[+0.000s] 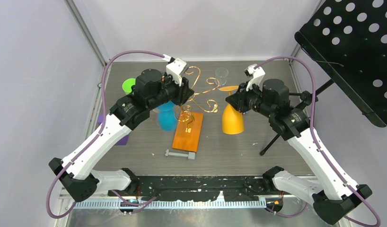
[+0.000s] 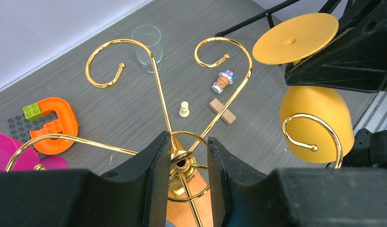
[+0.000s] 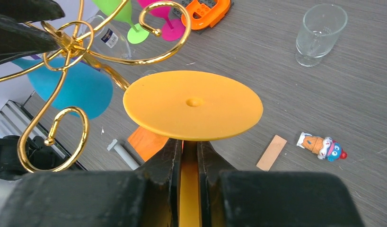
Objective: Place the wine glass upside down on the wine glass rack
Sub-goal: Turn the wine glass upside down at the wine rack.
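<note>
The wine glass (image 1: 233,120) is yellow plastic and upside down, its round foot (image 3: 194,104) on top. My right gripper (image 3: 188,146) is shut on its stem and holds it right of the rack, bowl (image 2: 314,118) beside one gold curl. The wine glass rack (image 1: 201,92) has gold scrolled arms on an orange wooden base (image 1: 188,131). My left gripper (image 2: 184,156) is open, its fingers on either side of the top of the rack's stem (image 2: 182,161). A blue glass (image 1: 167,118) hangs bowl-down at the rack's left side.
A clear tumbler (image 1: 222,73) stands behind the rack. A toy figure (image 3: 321,145), a wooden block (image 3: 272,152) and a white pawn (image 2: 184,109) lie near it. A green glass (image 1: 129,85) and orange toy bricks (image 2: 54,125) sit far left. A grey bolt (image 1: 180,154) lies in front of the base. A black perforated stand (image 1: 352,52) is at right.
</note>
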Controlling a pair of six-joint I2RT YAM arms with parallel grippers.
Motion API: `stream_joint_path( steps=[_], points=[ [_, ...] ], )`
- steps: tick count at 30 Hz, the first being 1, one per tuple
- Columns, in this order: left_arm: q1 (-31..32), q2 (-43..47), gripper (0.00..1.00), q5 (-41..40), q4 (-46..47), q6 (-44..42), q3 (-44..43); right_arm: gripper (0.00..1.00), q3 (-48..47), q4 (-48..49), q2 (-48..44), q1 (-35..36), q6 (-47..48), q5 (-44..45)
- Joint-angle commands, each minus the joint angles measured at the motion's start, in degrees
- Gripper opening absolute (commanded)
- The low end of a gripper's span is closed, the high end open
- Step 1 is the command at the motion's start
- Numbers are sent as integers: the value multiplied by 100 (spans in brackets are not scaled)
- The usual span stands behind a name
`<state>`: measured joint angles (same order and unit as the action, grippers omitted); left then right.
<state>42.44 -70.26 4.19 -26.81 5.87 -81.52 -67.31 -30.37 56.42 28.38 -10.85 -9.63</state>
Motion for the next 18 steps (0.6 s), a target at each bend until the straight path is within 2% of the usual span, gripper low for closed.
stream_joint_path(
  steps=[1,8,12,18],
  points=[
    [-92,-37,32,154,281,81,28,5,9,603,-173,-21,103,-257],
    [-165,-49,26,250,329,132,141,5,321,1126,-260,-11,160,-724],
    [-174,-46,21,315,342,160,202,6,648,1796,-362,-16,237,-914],
    [-174,-36,19,358,352,177,275,6,1359,3011,-578,-17,233,-1115]
  ],
)
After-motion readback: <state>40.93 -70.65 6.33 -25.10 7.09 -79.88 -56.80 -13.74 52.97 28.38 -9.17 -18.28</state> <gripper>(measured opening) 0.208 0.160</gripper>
